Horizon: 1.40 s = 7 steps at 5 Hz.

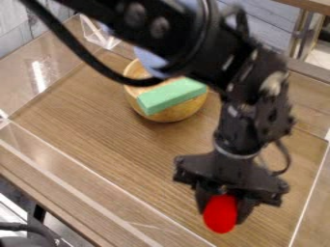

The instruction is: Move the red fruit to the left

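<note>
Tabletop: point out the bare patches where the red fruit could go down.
Bare wood lies left of the pincer, from the bowl down to the near edge. The fruit sits between the pincer's fingers. The bowl, holding a green block, crowds the middle.

Even daylight, motion blur, perhaps glare
</note>
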{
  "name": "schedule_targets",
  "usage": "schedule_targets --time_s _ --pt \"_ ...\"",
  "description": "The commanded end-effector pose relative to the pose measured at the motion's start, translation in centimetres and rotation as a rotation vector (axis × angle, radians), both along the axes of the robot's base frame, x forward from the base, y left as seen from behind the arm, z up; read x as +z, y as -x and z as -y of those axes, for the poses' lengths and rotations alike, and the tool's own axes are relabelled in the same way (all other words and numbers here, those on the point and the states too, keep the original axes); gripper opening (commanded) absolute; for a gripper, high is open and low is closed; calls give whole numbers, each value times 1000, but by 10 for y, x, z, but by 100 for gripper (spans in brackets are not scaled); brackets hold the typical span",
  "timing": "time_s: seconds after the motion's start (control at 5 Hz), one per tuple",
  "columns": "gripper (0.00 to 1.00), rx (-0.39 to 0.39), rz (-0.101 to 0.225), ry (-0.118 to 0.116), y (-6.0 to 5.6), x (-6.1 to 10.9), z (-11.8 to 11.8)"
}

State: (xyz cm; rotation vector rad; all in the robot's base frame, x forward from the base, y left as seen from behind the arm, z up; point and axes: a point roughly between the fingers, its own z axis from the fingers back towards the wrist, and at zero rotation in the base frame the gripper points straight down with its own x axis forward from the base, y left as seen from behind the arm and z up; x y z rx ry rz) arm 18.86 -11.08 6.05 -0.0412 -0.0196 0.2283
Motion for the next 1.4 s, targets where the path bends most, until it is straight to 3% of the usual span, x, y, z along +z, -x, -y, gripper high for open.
schedule_targets --time_s 0.0,0.2,0.4,0.6,0.8,1.2 --pt "0 -145 70 37 -9 40 4" --pt "0 -215 87 39 -18 63 -15" --pt "0 -192 111 30 -32 79 -52" --pt "0 -127 123 16 -26 96 -97" --pt "0 -120 116 24 -23 99 -75" --pt "0 -147 110 34 -41 101 -33"
